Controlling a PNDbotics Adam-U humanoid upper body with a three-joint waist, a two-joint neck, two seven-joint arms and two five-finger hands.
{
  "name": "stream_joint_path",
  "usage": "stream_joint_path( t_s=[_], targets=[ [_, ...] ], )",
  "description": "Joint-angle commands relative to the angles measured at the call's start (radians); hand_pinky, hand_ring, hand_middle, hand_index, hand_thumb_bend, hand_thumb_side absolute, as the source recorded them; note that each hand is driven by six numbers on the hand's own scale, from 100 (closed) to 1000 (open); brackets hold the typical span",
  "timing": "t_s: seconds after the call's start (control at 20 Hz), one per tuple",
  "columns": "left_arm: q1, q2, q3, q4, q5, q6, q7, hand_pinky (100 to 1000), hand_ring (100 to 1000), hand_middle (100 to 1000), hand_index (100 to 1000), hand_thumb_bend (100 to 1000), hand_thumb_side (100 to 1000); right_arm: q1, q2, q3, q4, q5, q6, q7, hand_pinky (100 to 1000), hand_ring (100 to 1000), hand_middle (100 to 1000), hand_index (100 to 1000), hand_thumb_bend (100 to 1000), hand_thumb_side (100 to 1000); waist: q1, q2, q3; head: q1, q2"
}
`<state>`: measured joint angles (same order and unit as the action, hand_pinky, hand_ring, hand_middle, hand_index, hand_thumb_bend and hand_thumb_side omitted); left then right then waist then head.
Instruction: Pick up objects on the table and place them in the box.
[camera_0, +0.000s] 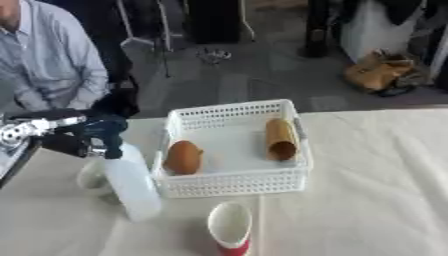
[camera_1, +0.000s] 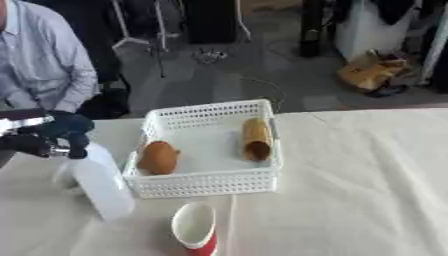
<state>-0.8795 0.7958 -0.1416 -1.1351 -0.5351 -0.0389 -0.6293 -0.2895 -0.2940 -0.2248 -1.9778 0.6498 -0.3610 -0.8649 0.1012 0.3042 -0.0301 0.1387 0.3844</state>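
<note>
Left eye view: the left robot hand (camera_0: 94, 134) is open at the top of a white bottle (camera_0: 131, 185) standing on the surface (camera_0: 376, 190) just left of the white basket (camera_0: 236, 187) — inside lie a brown rounded object (camera_0: 184, 157) and a tan tube (camera_0: 281, 139).

Right eye view: a red-and-white cup (camera_1: 196, 229) stands before the basket.

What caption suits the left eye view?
Left hand is open at a white bottle beside the basket; red cup waits.
</note>
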Motion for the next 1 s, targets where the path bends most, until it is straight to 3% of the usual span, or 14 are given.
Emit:
stream_joint_path(
  t_s=[0.05, 1.0],
  targets=[
    [-0.026, 0.025, 0.019, 0.006, -0.013, 0.006, 0.019, 1000, 991, 978, 1000, 705, 823, -0.005, -0.011, 0.003, -0.022, -0.006, -0.019, -0.018, 702, 827, 657, 729, 100, 1000, -0.003, -0.014, 0.000, 0.005, 0.000],
    [-0.034, 0.070, 0.036, -0.049, 0.034, 0.012, -0.050, 1000, 979, 968, 1000, 688, 831, 0.000, -0.014, -0.001, -0.022, -0.004, -0.004, -0.037, 701, 829, 655, 725, 100, 1000, -0.002, -0.020, 0.015, 0.002, 0.002]
  ],
)
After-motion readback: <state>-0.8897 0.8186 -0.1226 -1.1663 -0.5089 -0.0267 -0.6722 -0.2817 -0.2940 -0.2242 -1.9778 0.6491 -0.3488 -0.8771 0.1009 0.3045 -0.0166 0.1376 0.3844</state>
